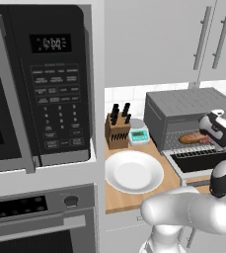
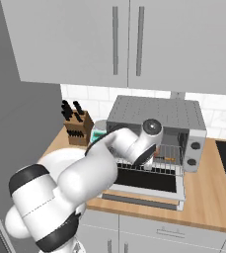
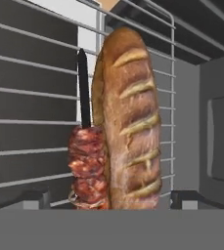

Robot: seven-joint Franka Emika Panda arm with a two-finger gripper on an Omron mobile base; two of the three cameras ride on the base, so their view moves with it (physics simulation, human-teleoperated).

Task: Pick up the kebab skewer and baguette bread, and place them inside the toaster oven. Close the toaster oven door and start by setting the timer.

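baguette bread (image 3: pixel 130 122) touching kebab skewer (image 3: pixel 87 166), close-up shows wire rack (image 3: pixel 30 122)

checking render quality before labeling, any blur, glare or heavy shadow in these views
Left base view: sharp, evenly lit, soft highlights on the arm, no glare on the toaster oven. Right base view: flat light, faint shading under the cabinets. Hand view: baguette bread and kebab skewer crisp, oven interior dim, no blur.

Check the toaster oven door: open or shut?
Open. The toaster oven door lies dropped flat in front, and the baguette bread and kebab skewer rest on the exposed rack.
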